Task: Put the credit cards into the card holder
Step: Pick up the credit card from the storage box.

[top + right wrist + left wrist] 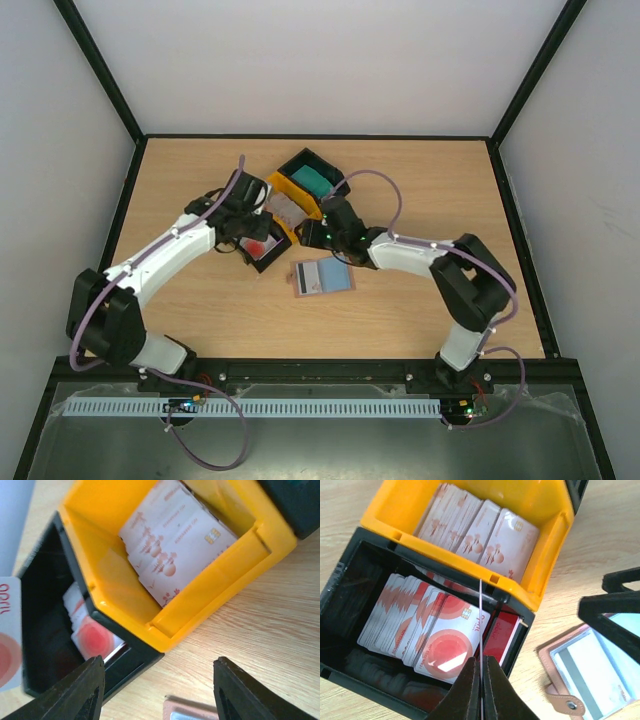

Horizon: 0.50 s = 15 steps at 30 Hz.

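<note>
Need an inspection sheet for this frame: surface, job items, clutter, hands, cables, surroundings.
surface: light wooden tabletop, no marks seen.
job's things: pinkish-brown leather-like card holder lies open, a card showing in its pocket; red-and-white cards in the black plastic tray; pale cards in the yellow plastic tray; teal cards in a second black tray.
clutter: nothing seen.
hands: left hand shut on one red-and-white card, held on edge over the black plastic tray; right hand open, holding nothing.
cables: purple cables looped beside both arms.
surroundings: white walls, black frame.
</note>
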Available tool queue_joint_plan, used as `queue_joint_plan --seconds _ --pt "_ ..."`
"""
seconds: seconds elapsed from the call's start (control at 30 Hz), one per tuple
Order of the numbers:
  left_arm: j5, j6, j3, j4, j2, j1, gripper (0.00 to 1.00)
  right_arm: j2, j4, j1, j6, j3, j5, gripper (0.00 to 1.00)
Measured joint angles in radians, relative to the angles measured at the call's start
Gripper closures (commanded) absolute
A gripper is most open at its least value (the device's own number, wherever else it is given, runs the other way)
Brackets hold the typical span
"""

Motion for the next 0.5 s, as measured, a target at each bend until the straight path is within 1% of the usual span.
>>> queue_joint_plan --seconds 0.13,0.27,0.4,0.5 --pt "0.021 -0.030 -0.015 0.043 -0.059 0.000 0.98 -0.123 0.006 -0.023 0.001 -0.061 -0.014 0.37" --pt "0.125 -0.101 -0.077 0.163 -0.158 0.000 0.98 -0.269 0.020 -0.046 0.004 -0.151 -0.034 0.37" --pt "0.252 -0.261 -0.220 0.363 -0.256 -0.009 0.98 -0.402 0.017 -0.055 0.024 -0.255 -0.028 0.36" --pt "0.300 -0.409 -0.342 0.505 -0.286 -0.038 0.98 -0.464 -0.023 -0.055 0.032 -0.311 0.006 0.36"
